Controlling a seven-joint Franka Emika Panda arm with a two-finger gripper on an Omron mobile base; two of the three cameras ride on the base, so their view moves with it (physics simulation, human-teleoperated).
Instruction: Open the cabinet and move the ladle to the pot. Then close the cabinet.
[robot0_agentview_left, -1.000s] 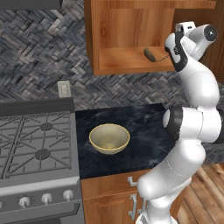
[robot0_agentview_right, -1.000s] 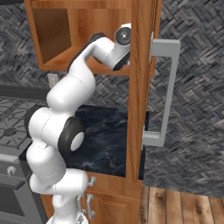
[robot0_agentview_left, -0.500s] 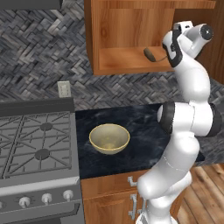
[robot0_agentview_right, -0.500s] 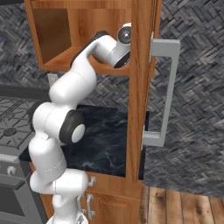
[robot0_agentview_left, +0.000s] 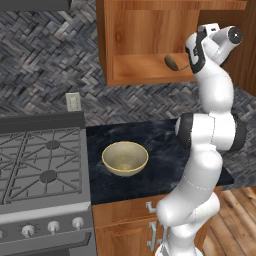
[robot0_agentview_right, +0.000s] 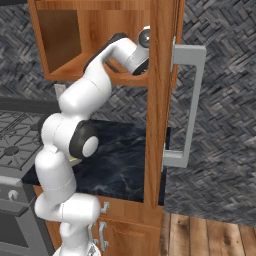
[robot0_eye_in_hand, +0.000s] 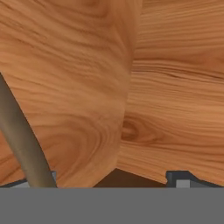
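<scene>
The cabinet (robot0_agentview_left: 150, 45) hangs on the wall above the bench (robot0_agentview_left: 160, 145), and its door (robot0_agentview_right: 160, 100) stands swung fully open, edge-on in the right base view, with the long silver bar handle (robot0_agentview_right: 187, 105) on its outer face. Inside the cabinet, the ladle (robot0_agentview_left: 173, 62) lies on the bottom shelf toward the shelf's right end, its dark oval scoop resting on the wood and its thin handle running off to the right behind the arm. The arm reaches up from below the cabinet with its hand at the right end of the opening, just beside the ladle. In the hand view the pincer (robot0_eye_in_hand: 109, 180) stands wide, its two dark fingertips (robot0_eye_in_hand: 183, 178) far apart at the bottom with nothing clamped between them; a brown rod-like length, apparently the ladle's handle (robot0_eye_in_hand: 22, 140), crosses upward just by the left tip, and I cannot tell whether it touches that tip. Beyond the tips the cabinet's plain wood walls meet in an inner corner. Below the cabinet, a yellowish-beige bowl (robot0_agentview_left: 125, 158) sits on the dark bench, just right of the stove (robot0_agentview_left: 40, 170), well apart from the ladle.
</scene>
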